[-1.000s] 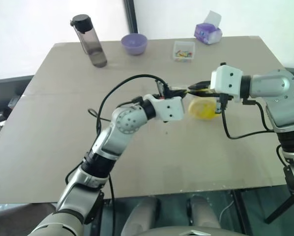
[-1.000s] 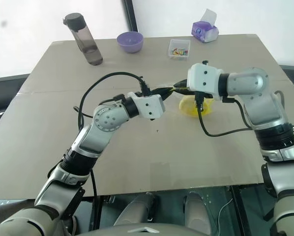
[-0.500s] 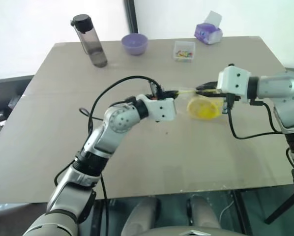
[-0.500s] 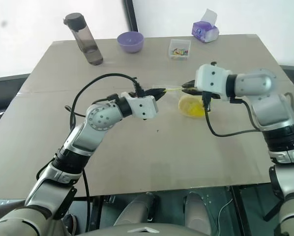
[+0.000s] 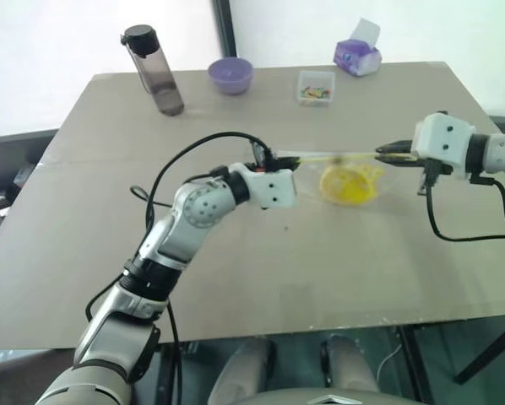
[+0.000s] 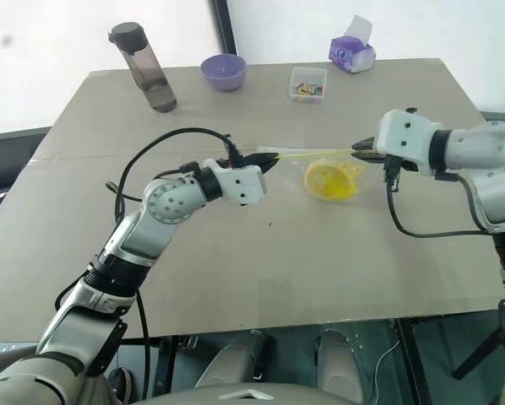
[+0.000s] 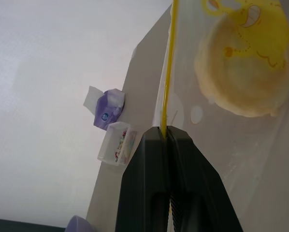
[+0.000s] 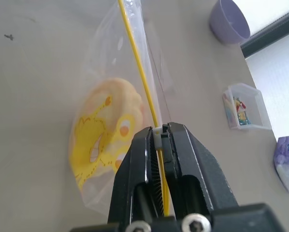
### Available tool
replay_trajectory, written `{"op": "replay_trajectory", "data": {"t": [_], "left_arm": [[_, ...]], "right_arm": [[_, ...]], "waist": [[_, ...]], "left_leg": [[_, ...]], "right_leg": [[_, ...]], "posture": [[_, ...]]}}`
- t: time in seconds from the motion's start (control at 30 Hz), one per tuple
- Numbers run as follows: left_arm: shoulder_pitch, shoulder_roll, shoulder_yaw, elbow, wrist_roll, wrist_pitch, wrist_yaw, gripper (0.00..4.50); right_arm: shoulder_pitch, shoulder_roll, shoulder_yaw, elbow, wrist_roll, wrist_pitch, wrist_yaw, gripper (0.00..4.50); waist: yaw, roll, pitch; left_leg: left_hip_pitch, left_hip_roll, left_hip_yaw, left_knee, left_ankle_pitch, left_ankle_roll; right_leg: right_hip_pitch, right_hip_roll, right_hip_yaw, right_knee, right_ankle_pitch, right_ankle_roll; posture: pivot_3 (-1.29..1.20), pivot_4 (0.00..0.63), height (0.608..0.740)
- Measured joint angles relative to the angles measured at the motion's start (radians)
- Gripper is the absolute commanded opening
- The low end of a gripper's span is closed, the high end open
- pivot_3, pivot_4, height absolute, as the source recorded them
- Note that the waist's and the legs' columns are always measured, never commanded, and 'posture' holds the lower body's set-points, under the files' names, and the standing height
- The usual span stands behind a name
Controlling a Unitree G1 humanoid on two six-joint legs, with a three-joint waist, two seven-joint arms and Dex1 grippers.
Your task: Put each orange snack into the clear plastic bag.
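The clear plastic bag (image 6: 320,173) hangs over the middle of the table (image 6: 261,261), its yellow seal strip pulled taut between two grippers. The left gripper (image 7: 165,133) pinches one end, the right gripper (image 8: 161,137) the other. The orange snack (image 6: 328,180) sits inside the bag.

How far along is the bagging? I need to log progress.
Done: one orange snack already sits inside the clear plastic bag. In hand: the left gripper and right gripper each pinch an end of the yellow seal strip, stretched taut between them. Left: I see no other snack on the table.
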Motion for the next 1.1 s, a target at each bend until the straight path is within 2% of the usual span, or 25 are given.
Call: {"op": "replay_trajectory", "data": {"t": [0.37, 0.6, 0.7, 0.8, 0.9, 0.97, 1.0, 1.07, 1.1], "left_arm": [[-0.001, -0.017, 0.023, 0.043, -0.039, 0.005, 0.005, 0.00], [-0.196, -0.073, 0.053, 0.320, -0.040, -0.014, 0.114, 0.00], [-0.271, -0.070, 0.069, 0.375, -0.028, -0.051, 0.152, 0.00], [-0.274, -0.070, 0.069, 0.386, -0.026, -0.067, 0.161, 0.00], [-0.190, -0.065, 0.072, 0.329, -0.052, -0.053, 0.130, 0.00], [-0.048, -0.071, 0.082, 0.201, -0.146, 0.023, 0.053, 0.00], [0.062, -0.085, 0.079, 0.113, -0.213, 0.118, -0.007, 0.00], [0.148, -0.084, 0.064, 0.042, -0.252, 0.202, -0.057, 0.00], [0.174, -0.082, 0.059, 0.015, -0.261, 0.229, -0.074, 0.00]], "right_arm": [[0.009, -0.024, -0.018, 0.031, -0.031, 0.009, -0.039, 0.22], [-0.205, 0.143, 0.029, 0.300, -0.186, -0.122, -0.247, 0.22], [-0.234, 0.163, 0.034, 0.376, -0.220, -0.193, -0.299, 0.22], [-0.234, 0.164, 0.034, 0.391, -0.222, -0.219, -0.303, 0.22], [-0.152, 0.159, 0.029, 0.333, -0.182, -0.206, -0.268, 0.22], [-0.027, 0.152, 0.012, 0.234, -0.128, -0.147, -0.229, 0.22], [0.072, 0.148, 0.012, 0.156, -0.093, -0.082, -0.193, 0.22], [0.151, 0.141, 0.013, 0.100, -0.080, -0.035, -0.170, 0.22], [0.175, 0.138, 0.013, 0.084, -0.077, -0.021, -0.166, 0.82]], "waist": [[-0.001, 0.000, 0.000], [-0.002, -0.001, 0.000], [-0.002, -0.001, 0.000], [-0.008, 0.000, 0.000], [-0.021, 0.000, 0.000], [-0.029, 0.001, -0.001], [-0.031, 0.001, -0.001], [-0.034, 0.001, 0.000], [-0.034, 0.002, 0.000]], "left_leg": [[0.000, 0.000, 0.000, 0.000, 0.000, 0.000], [0.000, 0.000, 0.001, 0.001, 0.000, 0.000], [-0.004, 0.000, 0.000, 0.000, 0.000, 0.000], [-0.014, 0.000, 0.000, 0.003, 0.000, 0.000], [-0.016, 0.000, 0.000, 0.002, 0.000, 0.000], [-0.016, 0.000, 0.000, 0.003, 0.000, 0.000], [-0.016, 0.000, 0.000, 0.002, 0.000, 0.000], [-0.016, 0.000, 0.001, 0.002, 0.000, 0.000], [-0.016, 0.000, 0.001, 0.003, 0.000, 0.000]], "right_leg": [[0.000, 0.000, 0.000, 0.000, 0.000, 0.000], [-0.001, 0.000, 0.000, 0.001, 0.000, 0.000], [-0.004, -0.001, 0.000, -0.001, 0.000, 0.000], [-0.014, -0.001, 0.000, 0.001, 0.000, 0.000], [-0.017, -0.001, -0.001, 0.001, 0.000, 0.000], [-0.016, -0.002, -0.001, 0.001, 0.000, 0.000], [-0.017, -0.002, -0.001, 0.001, 0.000, 0.000], [-0.019, -0.001, 0.000, 0.003, 0.000, 0.000], [-0.019, -0.001, 0.000, 0.004, 0.000, 0.000]], "posture": [[0.00, 0.150, 0.740], [0.00, 0.150, 0.740], [0.00, 0.150, 0.740], [0.00, 0.150, 0.740], [0.00, 0.150, 0.740], [0.00, 0.150, 0.740], [0.00, 0.150, 0.740], [0.00, 0.150, 0.740], [0.00, 0.150, 0.740]]}}
